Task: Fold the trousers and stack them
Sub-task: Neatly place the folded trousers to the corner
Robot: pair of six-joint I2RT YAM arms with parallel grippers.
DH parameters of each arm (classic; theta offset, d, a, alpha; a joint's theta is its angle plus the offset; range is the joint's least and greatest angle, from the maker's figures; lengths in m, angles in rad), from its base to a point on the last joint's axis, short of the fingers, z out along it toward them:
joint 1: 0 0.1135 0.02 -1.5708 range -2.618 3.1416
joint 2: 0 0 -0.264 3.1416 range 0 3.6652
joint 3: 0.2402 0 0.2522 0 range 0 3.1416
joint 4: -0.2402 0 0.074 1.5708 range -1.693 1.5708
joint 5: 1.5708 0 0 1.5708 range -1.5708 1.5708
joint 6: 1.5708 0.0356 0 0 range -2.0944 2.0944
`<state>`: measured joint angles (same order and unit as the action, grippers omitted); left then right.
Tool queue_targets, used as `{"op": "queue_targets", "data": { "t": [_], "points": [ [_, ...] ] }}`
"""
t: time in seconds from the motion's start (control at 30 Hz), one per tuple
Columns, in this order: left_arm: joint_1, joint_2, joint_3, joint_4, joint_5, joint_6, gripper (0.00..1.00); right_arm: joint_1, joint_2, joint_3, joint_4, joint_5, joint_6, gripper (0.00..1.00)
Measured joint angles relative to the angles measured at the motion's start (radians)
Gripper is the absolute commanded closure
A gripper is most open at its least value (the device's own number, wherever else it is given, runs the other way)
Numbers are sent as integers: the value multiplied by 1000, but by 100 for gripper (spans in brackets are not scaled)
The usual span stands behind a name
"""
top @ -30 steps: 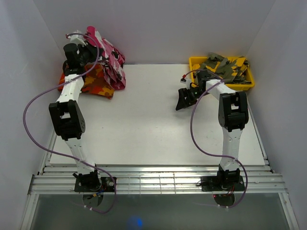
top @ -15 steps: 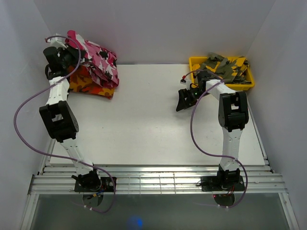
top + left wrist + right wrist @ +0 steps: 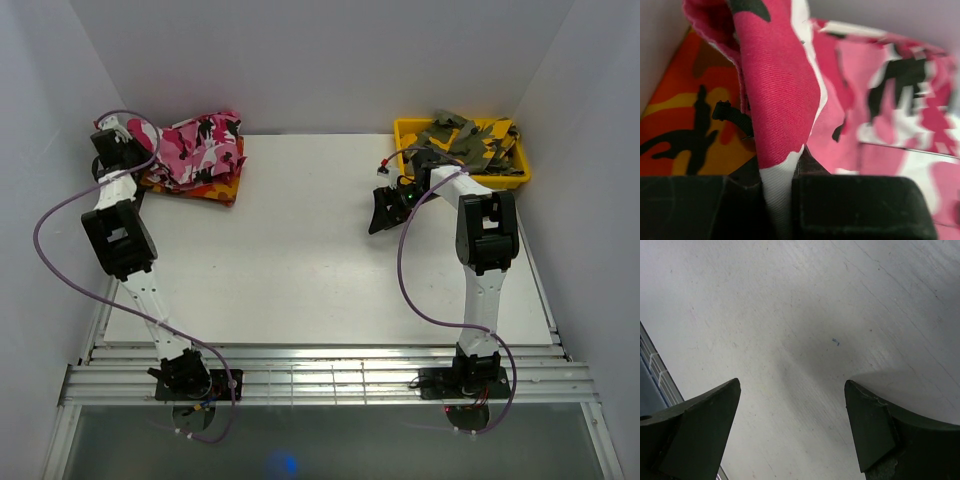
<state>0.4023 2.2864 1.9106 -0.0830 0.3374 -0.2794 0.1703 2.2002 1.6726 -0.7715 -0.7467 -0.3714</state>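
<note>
Trousers' place: the pink camouflage trousers lie bunched at the far-left corner of the table, on top of the orange-red camouflage trousers.
Left gripper: clamped tight on a raised fold of the pink cloth. The wrist view shows no gap beside the fabric.
Right gripper: spread wide with nothing between the jaws, hanging over bare table near the yellow bin of olive-grey camouflage trousers.
Handling: expect light, limp cloth that sags and drags. It will likely not slip in the pinch, but it may tug the layer beneath it.
Where to hold: you are better off at a doubled edge or the waistband than at a single ply. From here you cannot tell which part the fold belongs to.
Fabric: matte woven twill with a fine diagonal rib. The print has pink, magenta, white and black patches.
Shape: a rumpled, roughly folded heap with soft ridges and one upright crease.
Snag risk: a black strap lies just beside the pinch.
</note>
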Motion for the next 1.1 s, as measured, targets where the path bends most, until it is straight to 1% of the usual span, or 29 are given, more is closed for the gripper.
{"op": "queue_targets", "data": {
  "t": [0.03,0.07,0.13,0.17,0.27,0.3,0.33,0.37,0.4,0.5,0.57,0.7,0.93,1.03,1.1],
  "points": [
    [5,29,12,-8,-19,14,81,0,0,0,-1,0,-1,10],
    [10,49,19,-15,-33,26,66,0,0,0,-2,0,-2,10],
    [18,78,38,-28,-60,46,54,0,0,0,-7,-1,-4,10],
    [24,93,63,-47,-72,56,45,0,0,0,-9,-2,-4,10],
    [32,136,158,-102,-118,73,37,0,0,0,-15,-3,-5,10],
    [33,138,171,-119,-132,79,27,0,0,0,-16,-3,-6,10],
    [33,136,175,-131,-146,88,20,0,0,0,-16,-3,-7,10],
    [33,132,175,-140,-158,96,17,0,0,0,-18,-3,-7,10],
    [32,127,175,-155,-171,102,7,0,0,0,-19,-4,-8,10],
    [25,110,167,-221,-205,138,5,0,0,2,-27,-2,-14,10],
    [26,74,117,-252,-226,159,4,0,0,6,-37,5,-18,10],
    [57,-65,-62,-306,-252,190,2,0,-4,10,-40,21,-25,10],
    [168,-326,-332,-394,-242,275,2,-1,-56,8,-41,48,-33,10],
    [201,-425,-443,-426,-201,329,2,-4,-120,-23,-38,62,-43,10],
    [220,-494,-522,-462,-147,395,2,-8,-174,-52,-40,70,-51,10]
  ]
}}
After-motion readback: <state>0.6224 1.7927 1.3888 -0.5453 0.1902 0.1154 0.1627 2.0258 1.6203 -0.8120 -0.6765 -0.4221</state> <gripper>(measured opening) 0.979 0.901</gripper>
